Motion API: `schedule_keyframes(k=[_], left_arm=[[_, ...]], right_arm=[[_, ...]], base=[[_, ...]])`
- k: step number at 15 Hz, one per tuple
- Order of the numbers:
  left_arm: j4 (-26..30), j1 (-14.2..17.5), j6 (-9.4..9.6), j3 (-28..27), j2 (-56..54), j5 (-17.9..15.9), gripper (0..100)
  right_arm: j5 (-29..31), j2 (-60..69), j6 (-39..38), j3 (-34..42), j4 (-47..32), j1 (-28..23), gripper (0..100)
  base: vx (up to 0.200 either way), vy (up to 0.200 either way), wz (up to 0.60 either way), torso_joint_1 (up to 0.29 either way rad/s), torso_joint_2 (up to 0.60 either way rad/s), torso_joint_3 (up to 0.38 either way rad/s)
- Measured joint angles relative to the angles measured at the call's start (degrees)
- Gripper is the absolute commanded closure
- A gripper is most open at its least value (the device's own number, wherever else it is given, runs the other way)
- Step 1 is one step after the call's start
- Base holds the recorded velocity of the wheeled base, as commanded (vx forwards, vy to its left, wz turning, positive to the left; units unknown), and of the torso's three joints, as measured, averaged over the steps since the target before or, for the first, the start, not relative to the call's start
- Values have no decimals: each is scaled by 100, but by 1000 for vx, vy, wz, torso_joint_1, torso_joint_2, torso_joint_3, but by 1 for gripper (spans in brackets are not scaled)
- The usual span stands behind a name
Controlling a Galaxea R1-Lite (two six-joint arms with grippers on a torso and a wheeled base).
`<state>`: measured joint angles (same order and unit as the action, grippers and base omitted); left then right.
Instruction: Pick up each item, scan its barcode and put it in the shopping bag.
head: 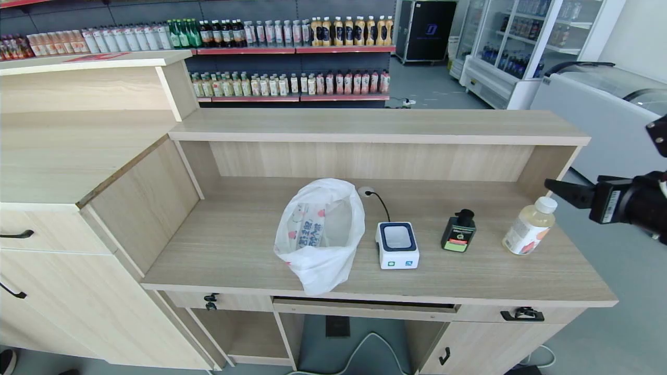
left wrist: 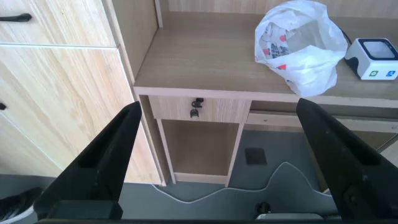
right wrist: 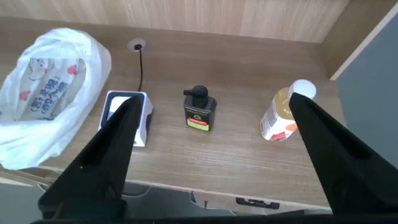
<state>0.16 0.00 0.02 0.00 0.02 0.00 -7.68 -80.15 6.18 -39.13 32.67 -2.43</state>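
Note:
A white plastic shopping bag [head: 319, 234] [left wrist: 298, 43] [right wrist: 46, 118] stands open on the wooden counter [head: 234, 250]. To its right sits the white barcode scanner [head: 397, 245] [left wrist: 373, 56] [right wrist: 142, 121], its window facing up. Further right stand a small dark pump bottle [head: 459, 232] [right wrist: 199, 112] and a pale drink bottle [head: 529, 226] [right wrist: 280, 118] with a white cap, both upright. My right gripper [head: 568, 192] [right wrist: 216, 99] hangs open, above and just right of the drink bottle, holding nothing. My left gripper [left wrist: 219, 104] is open and empty, raised before the counter's front.
A raised ledge [head: 380, 127] runs along the counter's back, and a taller cabinet [head: 78, 156] walls its left side. The scanner's cable [head: 380, 203] leads to a hole behind it. Drawers with black handles [head: 521, 314] sit under the counter. Shelves of bottles and fridges stand beyond.

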Motion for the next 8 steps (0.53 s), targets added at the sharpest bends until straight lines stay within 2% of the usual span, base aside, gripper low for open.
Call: schedule_keyframes(k=[5,8], left_arm=[[0,0,-2,0,0,0,0],[2,0,-2,0,0,0,0]], right_arm=[[-1103,-2276,1763,-430,677,-774,0],[-1371,-3235,2427,-931,723,-973,0]], base=[[0,0,0,0,0,0],[0,0,0,0,0,0]])
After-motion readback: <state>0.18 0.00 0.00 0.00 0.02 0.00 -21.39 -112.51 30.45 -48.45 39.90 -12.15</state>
